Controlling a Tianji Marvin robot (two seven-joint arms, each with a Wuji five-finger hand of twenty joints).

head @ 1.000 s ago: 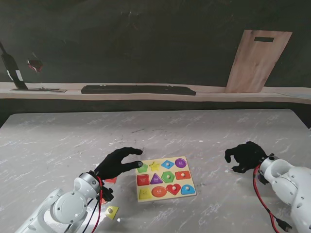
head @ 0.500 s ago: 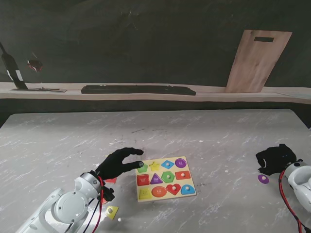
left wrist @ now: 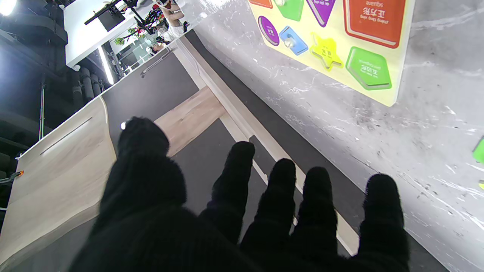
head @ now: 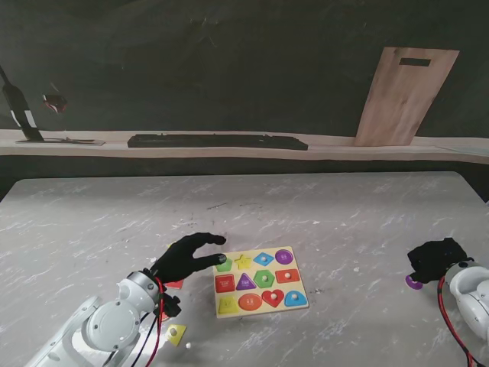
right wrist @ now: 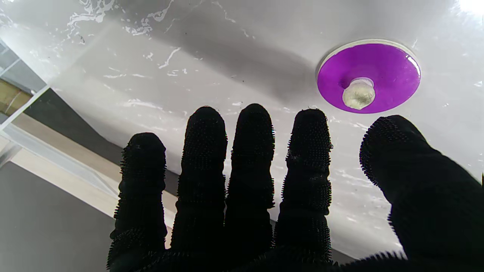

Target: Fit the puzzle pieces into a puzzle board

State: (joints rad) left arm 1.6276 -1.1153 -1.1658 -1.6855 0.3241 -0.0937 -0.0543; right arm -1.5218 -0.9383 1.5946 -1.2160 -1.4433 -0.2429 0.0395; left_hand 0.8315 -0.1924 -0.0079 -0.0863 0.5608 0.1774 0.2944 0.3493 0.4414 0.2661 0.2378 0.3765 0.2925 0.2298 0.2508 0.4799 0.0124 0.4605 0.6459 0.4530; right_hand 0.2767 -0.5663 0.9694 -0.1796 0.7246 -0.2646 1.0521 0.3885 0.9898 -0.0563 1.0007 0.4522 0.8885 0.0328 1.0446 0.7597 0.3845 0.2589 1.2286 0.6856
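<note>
The yellow puzzle board [head: 260,303] lies near the table's middle, with coloured shape pieces set in it; its far-left corner [left wrist: 389,99] shows in the left wrist view. My left hand [head: 186,258] hovers open just left of the board, fingers [left wrist: 242,177] spread and holding nothing. A purple round piece [head: 413,283] with a white knob lies on the table at the far right; it is large in the right wrist view [right wrist: 368,77]. My right hand [head: 437,258] hangs over it, fingers [right wrist: 253,151] spread, not touching the piece.
Loose pieces lie left of the board: a red one [head: 174,284] by my left wrist and a yellow one [head: 176,333] nearer to me. A wooden cutting board [head: 405,95] leans on the back wall above a shelf with a black bar [head: 218,141].
My right hand has swung from right of the board out to the table's right side, and now sits partly over the purple round piece. The left hand has stayed put.
</note>
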